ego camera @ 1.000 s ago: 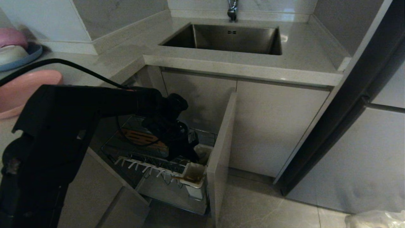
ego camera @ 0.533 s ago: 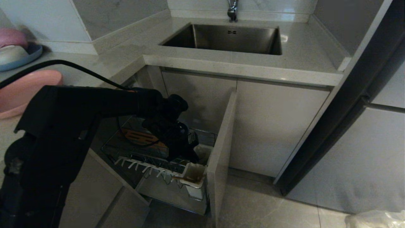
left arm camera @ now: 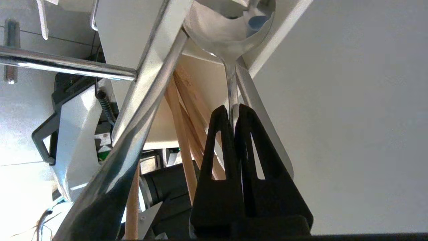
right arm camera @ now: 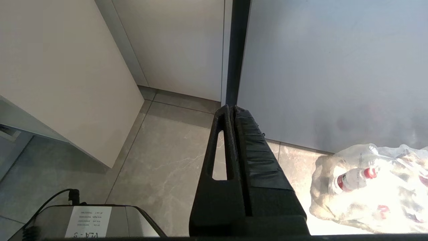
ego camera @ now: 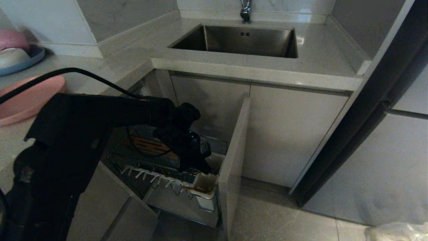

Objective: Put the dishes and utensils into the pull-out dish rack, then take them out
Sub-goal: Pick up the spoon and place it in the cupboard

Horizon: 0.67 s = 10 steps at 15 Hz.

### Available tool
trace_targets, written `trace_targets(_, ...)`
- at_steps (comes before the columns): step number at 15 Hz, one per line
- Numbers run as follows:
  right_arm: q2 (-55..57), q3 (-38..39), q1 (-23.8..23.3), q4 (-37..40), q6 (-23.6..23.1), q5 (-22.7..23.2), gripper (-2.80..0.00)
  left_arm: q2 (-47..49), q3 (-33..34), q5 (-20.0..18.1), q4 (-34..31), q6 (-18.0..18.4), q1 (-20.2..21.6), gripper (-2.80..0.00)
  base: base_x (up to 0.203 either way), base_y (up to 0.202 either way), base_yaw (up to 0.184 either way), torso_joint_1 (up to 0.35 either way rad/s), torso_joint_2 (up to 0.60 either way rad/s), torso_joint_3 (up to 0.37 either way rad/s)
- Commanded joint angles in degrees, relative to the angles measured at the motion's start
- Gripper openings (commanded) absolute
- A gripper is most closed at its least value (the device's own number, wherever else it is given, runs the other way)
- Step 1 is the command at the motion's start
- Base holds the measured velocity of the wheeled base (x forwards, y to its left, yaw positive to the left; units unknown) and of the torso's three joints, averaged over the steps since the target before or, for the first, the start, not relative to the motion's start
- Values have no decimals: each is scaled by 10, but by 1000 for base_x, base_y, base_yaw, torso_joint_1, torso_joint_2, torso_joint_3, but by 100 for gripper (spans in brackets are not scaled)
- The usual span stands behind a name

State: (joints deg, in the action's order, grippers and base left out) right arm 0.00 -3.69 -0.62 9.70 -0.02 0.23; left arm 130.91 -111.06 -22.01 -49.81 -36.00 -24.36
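- Hanging low beside the base, the right gripper (right arm camera: 232, 110) is parked over the floor tiles, its jaws pressed together on nothing.
- Over the last second the left gripper (left arm camera: 233, 108) has eased slightly lower toward the front corner of the pull-out dish rack (ego camera: 143, 169); nothing in the rack has shifted.
- Its jaws are narrow, pinched on the thin handle of the spoon (left arm camera: 230, 36), so the spoon is under control, not loose.
- The spoon is slim, polished grey metal. Its rounded bowl points away from the gripper, close against the white utensil cup (ego camera: 205, 185). Whether the bowl is inside the cup I cannot tell.
- The chopsticks (left arm camera: 182, 134) are long, pale-brown wood and lean just beside the spoon's handle, by a chrome rail of the rack. In the head view their ends stick out of that cup.
- Such a small, slow move suggests fine work at the cup: seating the spoon or drawing it out, I judge, but cannot say which.
- Farther back, the rack's wooden strip (ego camera: 150, 147) holds no dish.
- The pink plate (ego camera: 30, 97) lies on the desk (ego camera: 110, 67) to the left, outside the rack.
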Motion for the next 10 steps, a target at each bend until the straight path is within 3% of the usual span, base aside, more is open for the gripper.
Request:
trace_targets(1, 0, 0, 0, 1, 0, 0, -280, 4, 0, -1, -3, -2, 0, -280, 0, 0, 0, 0, 0, 0)
trace_targets(5, 0, 0, 0, 1, 0, 0, -280, 3, 0, -1, -4, -1, 0, -280, 0, 0, 0, 0, 0, 0)
trace_targets(6, 0, 0, 0, 1, -1, 0, -280, 3, 0, -1, -4, -1, 0, 0, 0, 0, 0, 0, 0, 0)
trace_targets(10, 0, 0, 0, 1, 0, 0, -280, 0, 0, -1, -4, -3, 0, 0, 0, 0, 0, 0, 0, 0)
